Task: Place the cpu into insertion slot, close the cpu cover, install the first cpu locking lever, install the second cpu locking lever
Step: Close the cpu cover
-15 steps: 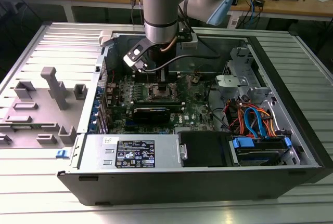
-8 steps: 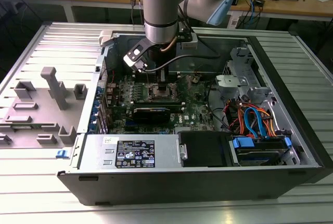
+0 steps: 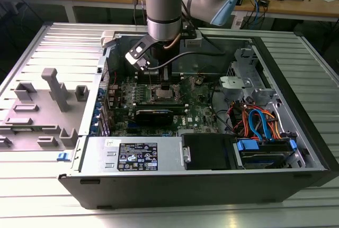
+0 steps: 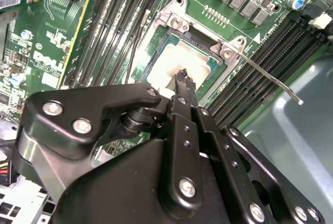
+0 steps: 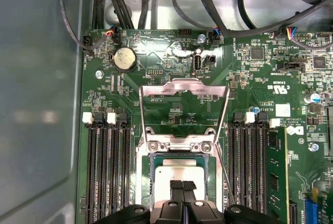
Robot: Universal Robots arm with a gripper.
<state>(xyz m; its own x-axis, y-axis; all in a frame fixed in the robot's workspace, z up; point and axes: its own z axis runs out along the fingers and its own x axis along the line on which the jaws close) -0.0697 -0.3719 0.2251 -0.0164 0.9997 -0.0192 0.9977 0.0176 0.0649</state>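
The cpu (image 5: 176,175) lies flat in the insertion slot (image 5: 145,180), its silver top showing; it also shows in the second wrist view (image 4: 169,60). My gripper (image 5: 183,187) is shut, its black fingertips (image 4: 183,78) together just over the chip's middle; whether they touch it I cannot tell. The cpu cover (image 5: 184,84) is swung open on its hinge, away from the socket. Two thin locking levers stick out free beside the socket. In the exterior view the gripper (image 3: 163,83) hangs over the motherboard inside the open case.
Long black memory slots (image 5: 106,172) flank the socket on both sides. A black graphics card (image 3: 159,116), a power supply (image 3: 135,155) and coloured cables (image 3: 259,122) sit in the case. A grey fixture (image 3: 50,93) stands at the exterior view's left.
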